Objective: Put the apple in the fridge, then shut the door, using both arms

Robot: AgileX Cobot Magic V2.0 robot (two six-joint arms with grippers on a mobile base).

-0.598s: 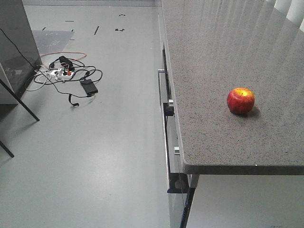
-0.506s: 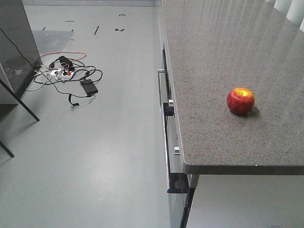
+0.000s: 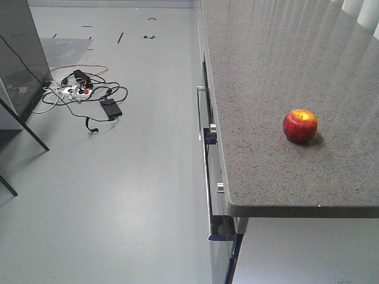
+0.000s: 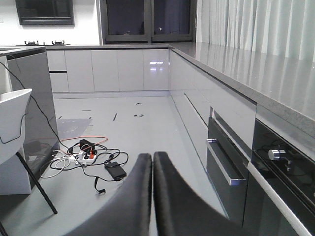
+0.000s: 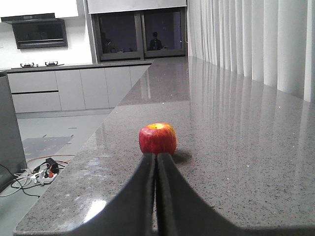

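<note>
The red apple (image 3: 300, 125) with a yellow-orange top sits on the speckled grey counter (image 3: 266, 65), toward its right side and back from the near edge. In the right wrist view the apple (image 5: 157, 138) stands just beyond my right gripper (image 5: 157, 156), which is shut with nothing in it and is held short of the counter's near edge. My left gripper (image 4: 152, 156) is shut and empty, out over the floor, left of the counter front. The fridge and its door are out of view. Neither arm shows in the front view.
A tangle of cables and a power strip (image 3: 83, 93) lies on the floor at left. A dark grey cabinet (image 3: 21, 53) and black slanted legs (image 3: 23, 125) stand at the far left. Drawer handles (image 3: 202, 112) and knobs line the counter front (image 4: 231, 132).
</note>
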